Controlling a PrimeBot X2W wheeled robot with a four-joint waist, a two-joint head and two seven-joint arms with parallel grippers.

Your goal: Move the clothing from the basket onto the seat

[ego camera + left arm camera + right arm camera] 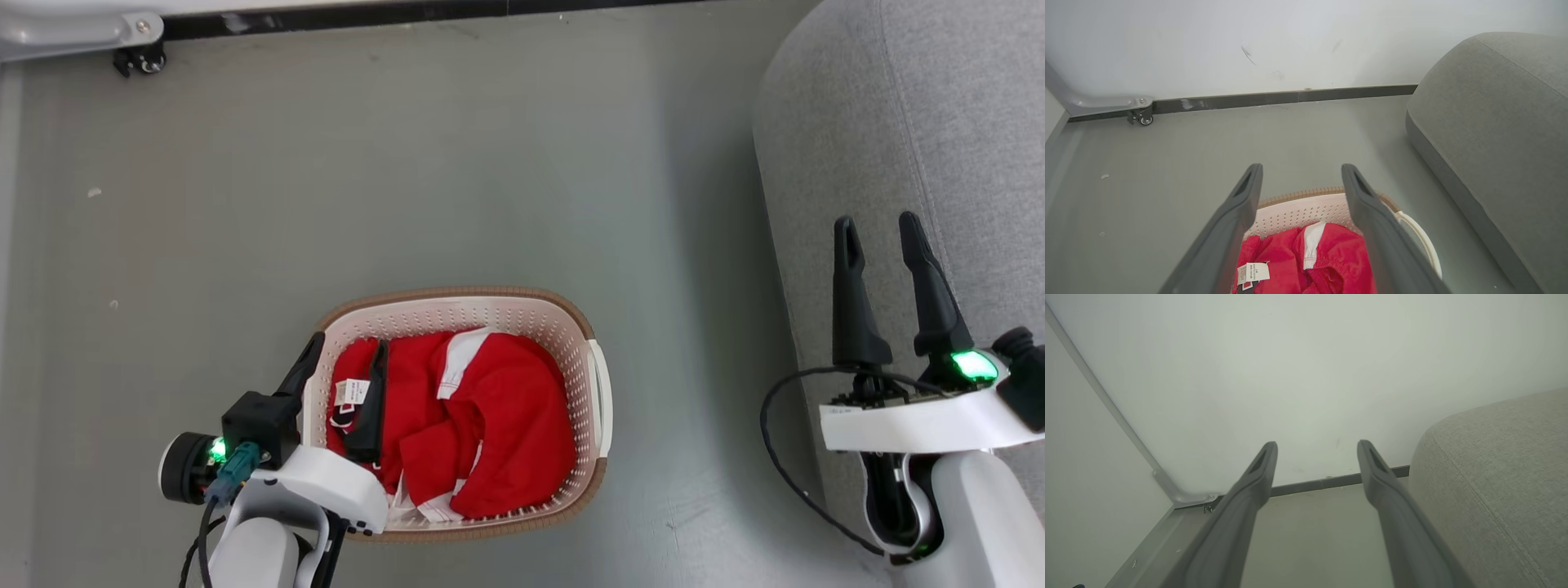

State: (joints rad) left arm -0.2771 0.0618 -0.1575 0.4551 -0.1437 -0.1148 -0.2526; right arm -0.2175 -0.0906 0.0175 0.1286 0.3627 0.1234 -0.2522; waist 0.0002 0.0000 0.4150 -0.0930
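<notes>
The basket (592, 359), cream with a brown rim, stands on the grey floor and holds a heap of red clothing (506, 408) with white trim and a white tag (346, 392). My left gripper (349, 341) is open at the basket's left end, one finger along the rim and the other low over the red cloth; nothing is held. From the left wrist, the open gripper (1302, 169) frames the basket (1298, 210) and clothing (1286, 261). My right gripper (875, 220) is open and empty near the edge of the grey seat (939, 122), with its open gripper (1318, 445) over the seat's left part.
A white wall with a dark baseboard (408, 16) closes the far side. A metal leg with a small caster (140, 59) sits at the far left corner. Bare grey floor (408, 180) lies between the basket, the wall and the seat (1494, 143).
</notes>
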